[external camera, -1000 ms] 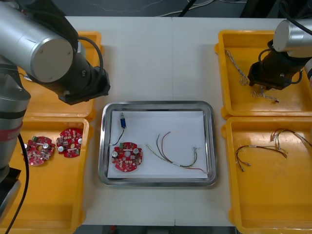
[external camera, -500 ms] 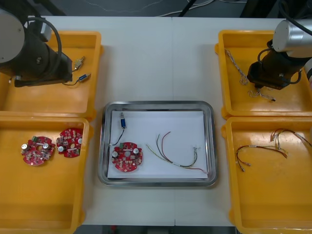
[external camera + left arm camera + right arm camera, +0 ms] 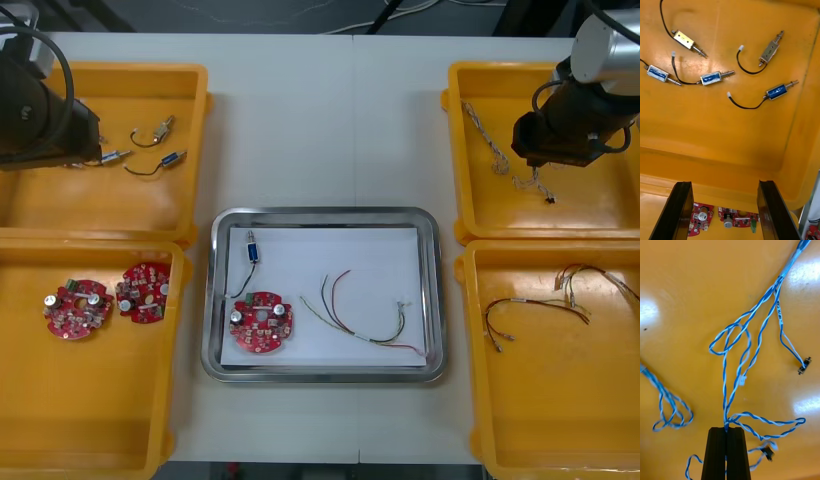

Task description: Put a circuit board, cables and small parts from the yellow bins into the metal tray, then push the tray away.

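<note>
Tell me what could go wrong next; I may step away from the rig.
The right gripper is shut on the twisted blue and white cable by its tips alone, so it may slip out. Its loose loops and connector could catch the yellow bin wall en route to the metal tray. The left gripper hangs open over small metal parts.

- The right arm (image 3: pixel 603 48) is clad in a rounded silver-grey shell, with a black wrist block (image 3: pixel 568 128) fitted below it.
- A thin black wire (image 3: pixel 540 96) is looped beside that block.
- The left arm (image 3: pixel 35 115) is cased in black and ringed by a thick black lead (image 3: pixel 67 68).
- On the right gripper (image 3: pixel 726 429), the fingers (image 3: pixel 718 453) are shaped as black, grooved bars.
- On the left gripper (image 3: pixel 724 183), black slab fingers (image 3: pixel 677 213) with squared tips are seen.
</note>
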